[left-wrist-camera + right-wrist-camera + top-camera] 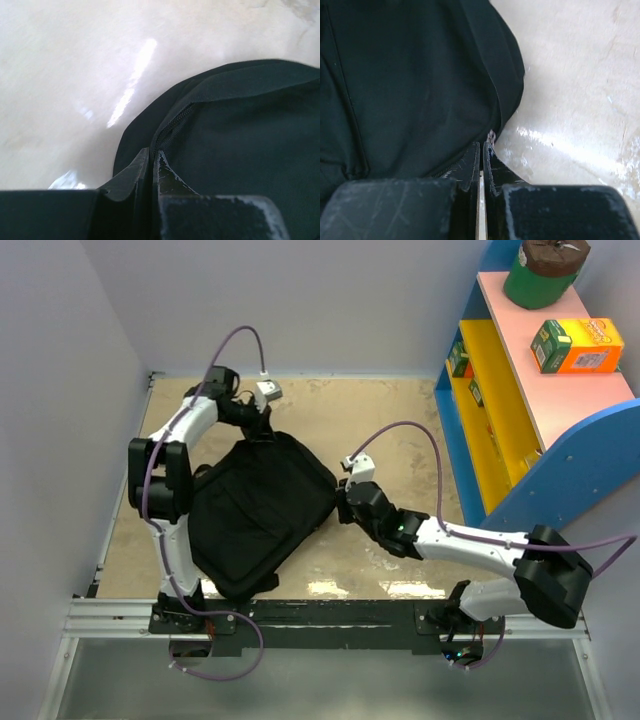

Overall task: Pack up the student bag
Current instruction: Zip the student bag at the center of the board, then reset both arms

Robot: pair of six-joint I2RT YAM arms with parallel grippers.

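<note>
The bag [250, 510] lies left of centre on the bench [400, 440]. My left tool [151, 157] pinches its far seam. My right tool [481, 147] is pressed together at its right edge. I'd pull apart gently.

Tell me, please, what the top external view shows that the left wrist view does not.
Only the top external view: the blue-and-yellow shelf unit bearing an orange cardboard box and a green round container, plus the right gripper at the soft black fabric backpack's corner. Only the left wrist view: the zipper seam, with the left gripper pinched shut on that edge. Both: that backpack on the beige table.
</note>
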